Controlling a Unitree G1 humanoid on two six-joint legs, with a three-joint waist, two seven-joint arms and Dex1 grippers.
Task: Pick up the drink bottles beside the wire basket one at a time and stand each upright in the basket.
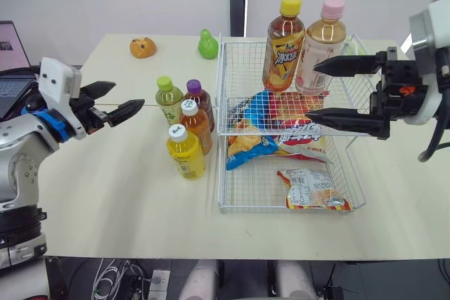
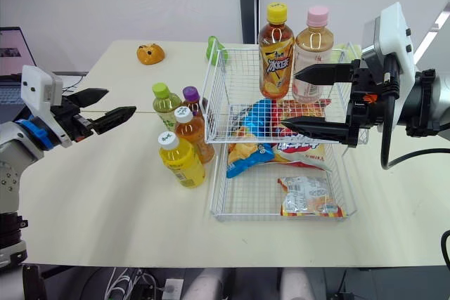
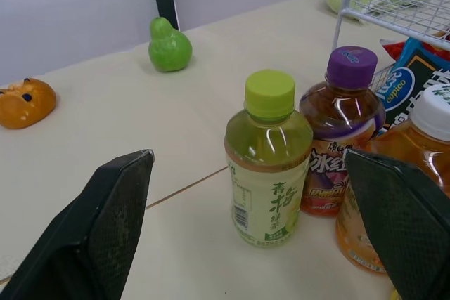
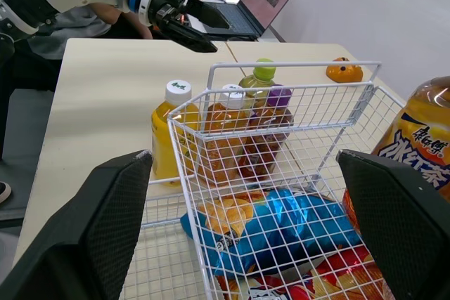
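Four small drink bottles stand upright on the table left of the white wire basket (image 1: 220,89): a green-capped one (image 1: 169,100), a purple-capped one (image 1: 200,103), a white-capped amber one (image 1: 195,126) and a white-capped yellow one (image 1: 185,151). Upright in the basket's upper tier are a yellow-capped amber bottle (image 1: 283,43) and a pink-capped bottle (image 1: 320,47). My left gripper (image 1: 128,96) is open and empty, left of the green-capped bottle (image 3: 268,159) and pointing at it. My right gripper (image 1: 311,90) is open and empty over the basket, just in front of the pink-capped bottle.
Snack bags (image 1: 281,131) lie in the basket, and another packet (image 1: 309,189) lies in its lower front part. A green pear toy (image 1: 207,45) and an orange toy (image 1: 143,48) sit at the table's far side. A laptop (image 1: 10,61) stands at far left.
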